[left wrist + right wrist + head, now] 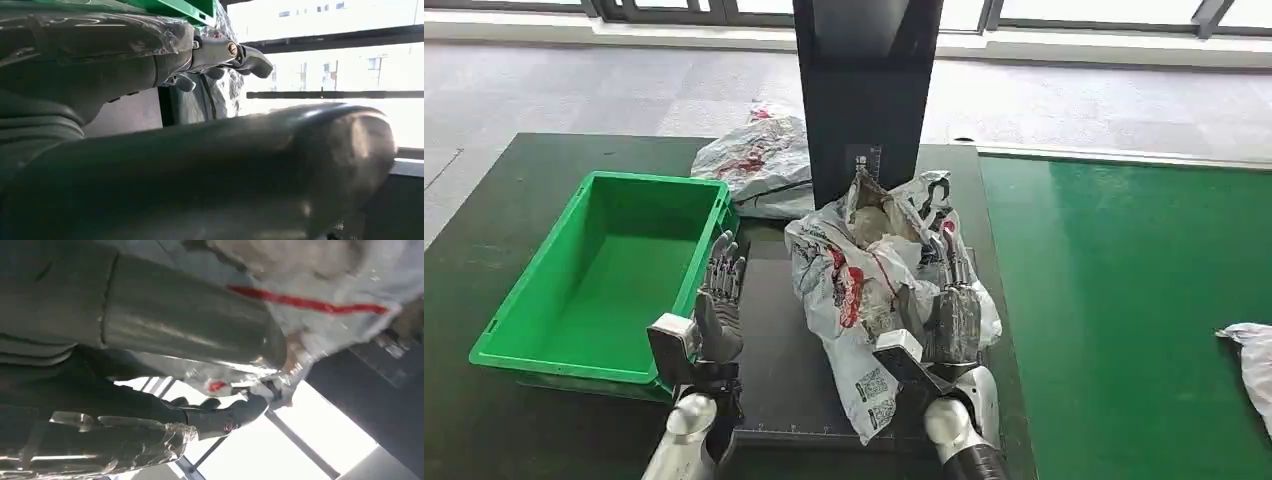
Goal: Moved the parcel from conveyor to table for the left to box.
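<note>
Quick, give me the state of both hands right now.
Left hand: open, holding nothing, beside the green bin.
Right hand: holding the white parcel bag on the table.

- Left hand point(720, 300): green bin point(544, 300) wall touching outside, parcel point(864, 270) just inside, bare surface point(774, 340) between.
- Dark post point(864, 90) blocks ahead.

The right robot hand point(150, 375) crosses the frame's left and centre, its thumb pressed against the white, red-printed parcel point(330, 295) at upper right.
</note>
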